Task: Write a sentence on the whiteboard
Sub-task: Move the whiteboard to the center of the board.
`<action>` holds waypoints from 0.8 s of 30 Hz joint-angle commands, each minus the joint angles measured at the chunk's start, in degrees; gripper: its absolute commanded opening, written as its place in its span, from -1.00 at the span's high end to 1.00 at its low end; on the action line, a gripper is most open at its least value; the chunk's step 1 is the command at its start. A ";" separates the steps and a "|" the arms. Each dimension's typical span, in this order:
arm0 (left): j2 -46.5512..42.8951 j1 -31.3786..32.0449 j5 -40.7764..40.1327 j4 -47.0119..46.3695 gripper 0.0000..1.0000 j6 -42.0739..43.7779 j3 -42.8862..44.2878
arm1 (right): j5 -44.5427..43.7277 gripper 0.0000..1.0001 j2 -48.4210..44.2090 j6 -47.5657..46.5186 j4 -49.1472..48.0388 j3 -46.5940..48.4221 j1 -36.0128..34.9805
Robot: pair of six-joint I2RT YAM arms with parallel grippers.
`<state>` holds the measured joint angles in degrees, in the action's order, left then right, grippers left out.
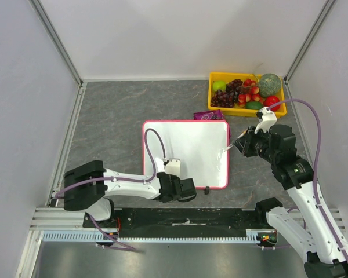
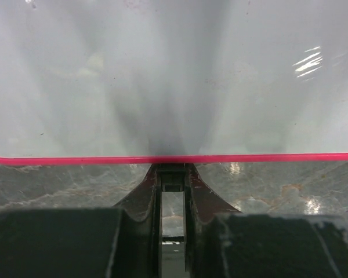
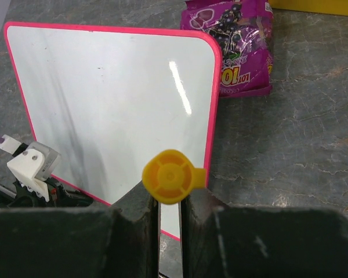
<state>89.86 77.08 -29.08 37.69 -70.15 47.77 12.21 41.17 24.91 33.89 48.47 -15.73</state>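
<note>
White and unmarked inside its pink-red frame, the rectangular whiteboard (image 1: pixel 185 145) lies on the grey tabletop (image 1: pixel 116 127), left gripper (image 2: pixel 173 174) pinching its near edge, right gripper (image 3: pixel 170 200) clamping a yellow-ended marker (image 3: pixel 170 176) beside it, so all the writing remains.

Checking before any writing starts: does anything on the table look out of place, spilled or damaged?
Only the purple snack packet, lying loose by the far right corner of the whiteboard. Nothing looks spilled or damaged.

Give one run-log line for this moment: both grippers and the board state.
left gripper: shut on near edge of whiteboard | right gripper: shut on marker, tip by right edge | board: no writing visible
</note>
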 commanded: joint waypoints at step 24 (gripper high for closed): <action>2.43 11.60 7.72 6.43 -0.26 -14.32 4.35 | 2.64 1.00 -2.67 0.50 -1.19 1.80 0.17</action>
<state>93.17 87.85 -25.30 44.10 -83.37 52.62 13.23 39.40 25.10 33.91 48.47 -15.73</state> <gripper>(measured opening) 0.606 0.188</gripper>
